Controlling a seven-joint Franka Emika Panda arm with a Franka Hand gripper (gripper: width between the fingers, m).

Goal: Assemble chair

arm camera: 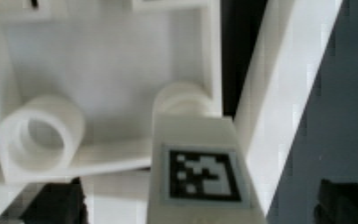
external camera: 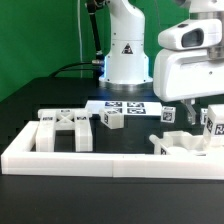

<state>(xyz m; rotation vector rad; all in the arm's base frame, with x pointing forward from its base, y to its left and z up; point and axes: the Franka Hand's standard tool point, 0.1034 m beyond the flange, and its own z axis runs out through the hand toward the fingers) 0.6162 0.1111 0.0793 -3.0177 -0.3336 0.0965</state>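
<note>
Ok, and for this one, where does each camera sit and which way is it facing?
Exterior view: off the arm, low, facing the arm's base over the border wall; base and open tool show.
Wrist view: on the wrist, close above a tagged white chair part; the gripper's two black fingertips show at the bottom corners.
Shared: probably that chair part, under the tool at the exterior view's right.

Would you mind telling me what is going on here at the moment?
The Panda arm's gripper hangs open over a white chair piece at the exterior view's right, just behind the border wall, and seems to hold nothing. The X-braced frame lies loose at the exterior view's left. Small tagged blocks sit apart near the marker board. The parts lie scattered, so the chair assembly looks barely begun.
</note>
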